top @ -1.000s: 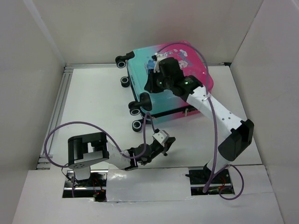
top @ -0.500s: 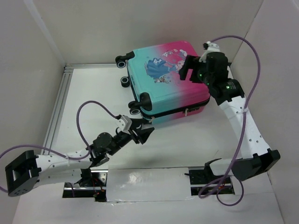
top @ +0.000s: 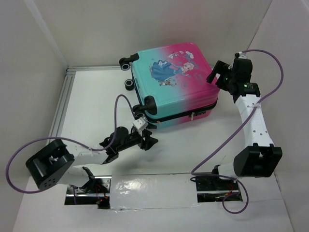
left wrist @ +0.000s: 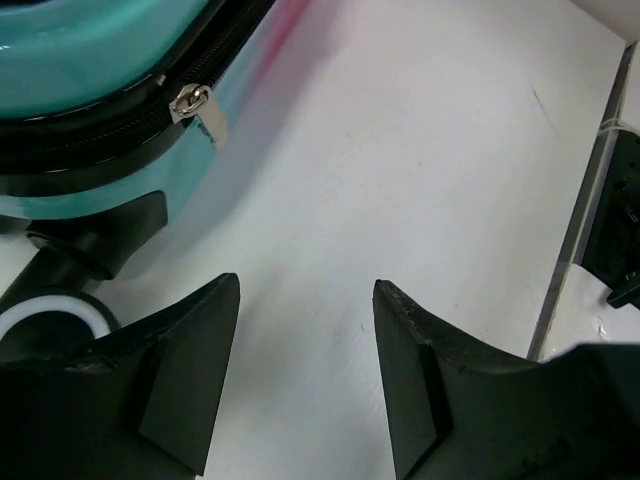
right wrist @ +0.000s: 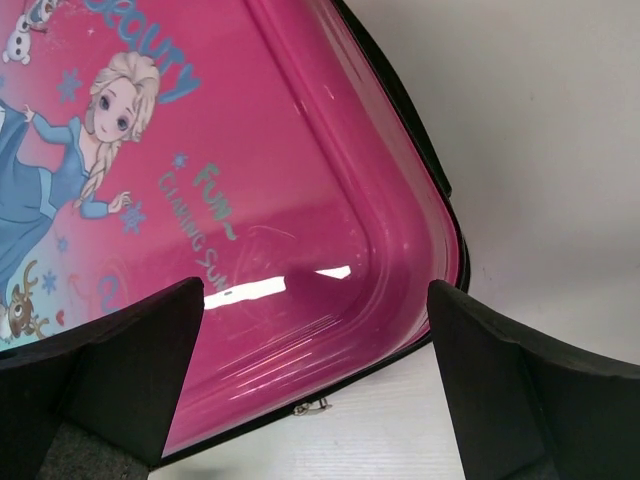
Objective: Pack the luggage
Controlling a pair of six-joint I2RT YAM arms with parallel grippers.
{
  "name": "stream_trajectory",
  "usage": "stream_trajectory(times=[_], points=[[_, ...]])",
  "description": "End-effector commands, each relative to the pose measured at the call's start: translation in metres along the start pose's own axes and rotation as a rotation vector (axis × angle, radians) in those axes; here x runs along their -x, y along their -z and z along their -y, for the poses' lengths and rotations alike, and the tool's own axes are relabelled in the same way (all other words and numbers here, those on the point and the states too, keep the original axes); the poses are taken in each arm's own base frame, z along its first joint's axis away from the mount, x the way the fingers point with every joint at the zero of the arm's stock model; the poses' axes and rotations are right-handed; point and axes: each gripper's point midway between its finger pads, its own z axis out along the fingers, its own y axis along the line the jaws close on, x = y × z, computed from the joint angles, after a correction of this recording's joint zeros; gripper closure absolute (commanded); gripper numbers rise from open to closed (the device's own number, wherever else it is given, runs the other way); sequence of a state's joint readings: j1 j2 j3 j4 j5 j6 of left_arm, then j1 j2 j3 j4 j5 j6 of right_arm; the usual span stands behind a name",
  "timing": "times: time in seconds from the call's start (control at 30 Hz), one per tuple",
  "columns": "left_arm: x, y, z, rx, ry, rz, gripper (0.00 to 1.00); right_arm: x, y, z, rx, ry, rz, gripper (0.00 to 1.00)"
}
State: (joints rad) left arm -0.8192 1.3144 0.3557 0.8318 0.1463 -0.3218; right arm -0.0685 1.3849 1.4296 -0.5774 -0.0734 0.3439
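The pink-to-teal hard-shell luggage (top: 171, 87) lies shut, far back on the white table (top: 96, 106). The left gripper (top: 149, 141), stretched low by its wheel (left wrist: 50, 315), and the right gripper (top: 216, 77), at its pink corner, both gape empty.

The luggage (right wrist: 300, 150) reads "FUN~" and, partly cut off, "eauty".

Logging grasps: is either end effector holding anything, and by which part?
Nothing held: left end effector and right end effector are both open near the luggage.
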Motion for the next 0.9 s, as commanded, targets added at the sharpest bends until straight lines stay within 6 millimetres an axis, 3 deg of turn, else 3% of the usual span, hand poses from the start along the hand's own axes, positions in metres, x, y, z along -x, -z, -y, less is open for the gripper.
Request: stream_trajectory(times=[0.0,0.07,0.1,0.17,0.23,0.47,0.73,0.8,0.87], points=[[0.045,-0.019,0.018,-0.083,-0.009,0.153,0.32,0.007,-0.01,0.004,0.033,-0.043,0.041,0.01],[0.052,-0.028,0.016,-0.079,-0.013,0.181,0.33,0.006,-0.015,0.004,0.062,-0.048,0.035,0.01],[0.041,-0.033,0.014,-0.068,-0.008,0.159,0.33,0.0,-0.019,0.006,0.056,-0.06,0.018,0.01],[0.05,-0.041,0.013,-0.065,-0.023,0.193,0.35,-0.001,-0.024,0.005,0.08,-0.063,0.012,0.01],[0.048,-0.043,0.005,-0.03,-0.019,0.196,0.35,-0.009,-0.028,0.007,0.082,-0.066,-0.011,0.01],[0.061,-0.055,-0.022,0.116,-0.004,0.248,0.35,-0.006,-0.026,-0.002,0.129,-0.071,-0.001,0.01],[0.07,-0.07,-0.023,0.118,0.006,0.273,0.39,-0.003,-0.024,-0.006,0.15,-0.069,0.001,0.01],[0.061,-0.074,-0.026,0.121,0.016,0.256,0.51,-0.003,-0.024,-0.007,0.15,-0.078,0.0,0.01],[0.066,-0.076,-0.026,0.125,0.016,0.277,0.69,-0.003,-0.027,-0.006,0.15,-0.078,0.0,0.01]])
